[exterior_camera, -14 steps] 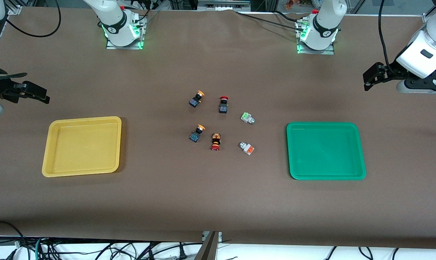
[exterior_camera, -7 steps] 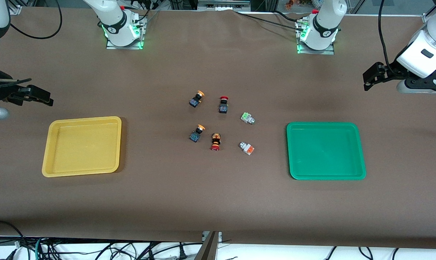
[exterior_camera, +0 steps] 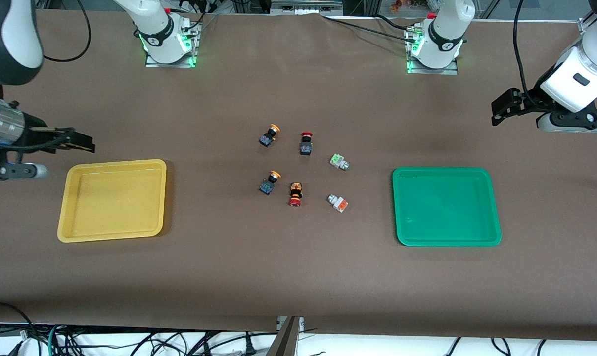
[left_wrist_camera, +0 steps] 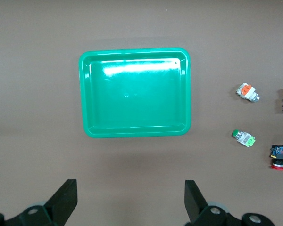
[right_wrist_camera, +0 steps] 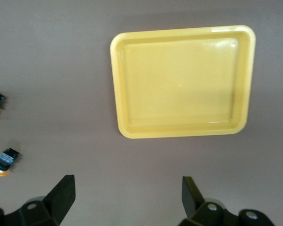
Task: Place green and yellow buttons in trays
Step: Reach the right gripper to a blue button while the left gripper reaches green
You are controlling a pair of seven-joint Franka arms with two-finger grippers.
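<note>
My right hand (exterior_camera: pixel 83 143) hangs at the left edge of the front frame, over bare surface just above the yellow tray (exterior_camera: pixel 111 200), its fingers (right_wrist_camera: pixel 61 195) spread wide with nothing between them. My left hand (exterior_camera: pixel 501 106) hangs at the right edge, over bare surface up and to the right of the green tray (exterior_camera: pixel 445 206), and its fingers (left_wrist_camera: pixel 66 200) are spread wide and empty too. Both hands point nearly straight down at the table.

Both arms run off the frame edges, so I see only part of each. In the wrist views only the dark fingertips show along the bottom edge.

The buttons sit in a loose cluster at the frame's centre, between the trays and apart from both: one yellow-capped button (exterior_camera: pixel 269 135) at the cluster's upper left, another yellow-capped button (exterior_camera: pixel 270 182) below it, the green-faced grey button (exterior_camera: pixel 339 161) at the right, the orange-faced grey button (exterior_camera: pixel 338 202) below that. Two red-capped buttons (exterior_camera: pixel 305 142) lie among them. Both trays are empty.

The surface (exterior_camera: pixel 298 277) is covered in brown material. Cables (exterior_camera: pixel 130 341) trail along the bottom edge of the frame.
</note>
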